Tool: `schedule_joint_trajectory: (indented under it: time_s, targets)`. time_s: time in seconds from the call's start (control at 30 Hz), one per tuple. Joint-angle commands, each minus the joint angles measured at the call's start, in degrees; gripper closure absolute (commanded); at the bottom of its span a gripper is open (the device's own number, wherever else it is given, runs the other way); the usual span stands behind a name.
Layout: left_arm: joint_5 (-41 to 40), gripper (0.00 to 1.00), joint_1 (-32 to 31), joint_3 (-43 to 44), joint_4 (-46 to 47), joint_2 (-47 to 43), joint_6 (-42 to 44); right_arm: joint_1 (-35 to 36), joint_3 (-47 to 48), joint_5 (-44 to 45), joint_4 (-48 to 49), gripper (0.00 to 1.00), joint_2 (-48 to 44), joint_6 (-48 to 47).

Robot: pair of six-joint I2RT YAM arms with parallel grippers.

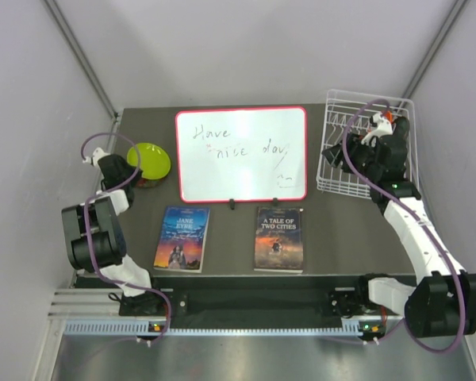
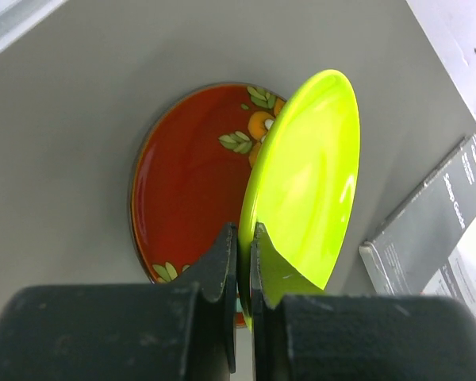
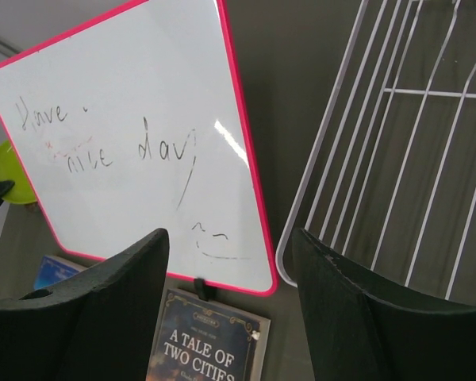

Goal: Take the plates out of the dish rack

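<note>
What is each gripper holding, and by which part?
The left gripper pinches the green plate at its rim. The right gripper is open and holds nothing.

Cannot see the red plate point(image 2: 182, 175) whole behind the green plate point(image 2: 305, 182), nor the dish rack point(image 3: 397, 143) beyond the edge.

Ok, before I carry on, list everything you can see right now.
lime green plate: one, lime green, tilted on edge over the red plate
red plate: one, red with floral pattern, flat on the table, far left
whiteboard: one, white with red frame and handwriting, centre back
Jane Eyre book: one, bluish cover, near left of the whiteboard
A Tale of Two Cities book: one, dark cover, near right
dish rack: one, white wire, far right
table: one, dark grey
left gripper: black, shut on the lime green plate's rim
right gripper: black, open, by the dish rack
</note>
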Motion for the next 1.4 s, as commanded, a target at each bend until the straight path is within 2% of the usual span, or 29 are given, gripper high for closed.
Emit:
schedule_joint_trajectory:
  time_s: [0.0,0.1,0.3,0.37,0.43,0.47,0.57,0.77,0.97,1.0,1.1,1.13,1.17,1.37]
  targets:
    - [-3.6,1.00,0.3,-1.8,2.7,0.6,0.0,-0.9,-0.1,-0.9,1.9,0.36,0.2,-1.4]
    - [-5.5,1.00,0.5,-3.5,4.0,0.2,-1.2,-1.2,-0.2,-0.9,1.8,0.36,0.4,-1.4]
    - [-3.6,1.00,0.7,-2.4,3.1,2.6,-1.2,-1.4,-0.4,-0.9,2.0,0.36,0.5,-1.5]
    - [-2.9,0.95,0.7,-2.2,2.9,3.5,-1.7,-1.7,-0.2,-0.8,2.0,0.36,0.6,-1.6]
    - [-2.2,0.84,0.8,-1.9,2.8,4.3,-1.6,-2.1,0.1,-0.6,1.8,0.36,1.0,-2.0]
    - [-2.2,0.74,0.8,-1.9,2.8,4.4,-1.5,-2.2,0.4,-0.6,1.7,0.36,1.1,-2.1]
    - [-1.1,0.59,0.8,-1.8,2.1,4.7,-1.0,-2.7,0.8,0.0,1.7,0.36,1.4,-2.4]
    - [0.7,0.57,0.7,-1.9,1.3,4.3,-1.2,-4.9,2.3,0.5,1.6,0.36,2.2,-2.8]
    - [2.1,0.45,0.7,-0.7,-3.2,0.2,-2.0,-7.1,5.5,5.7,-0.5,0.35,3.1,-4.7]
    - [2.8,0.36,0.6,0.7,-4.0,-0.5,-1.8,-7.6,5.9,7.3,-1.2,0.35,3.2,-5.2]
    - [2.2,0.34,0.4,2.4,-7.6,-2.9,-1.3,-8.4,7.9,10.5,-2.3,0.35,4.1,-6.3]
    - [2.1,0.17,0.3,2.6,-8.1,-3.6,-0.6,-8.6,8.4,11.0,-2.6,0.35,4.5,-6.3]
    - [1.1,0.14,0.2,3.7,-10.9,-4.2,-0.6,-9.1,9.1,11.4,-2.7,0.35,4.8,-6.4]
    - [1.3,0.14,-0.3,7.2,-16.8,-9.6,0.7,-10.2,12.9,15.3,-3.0,0.35,8.0,-7.8]
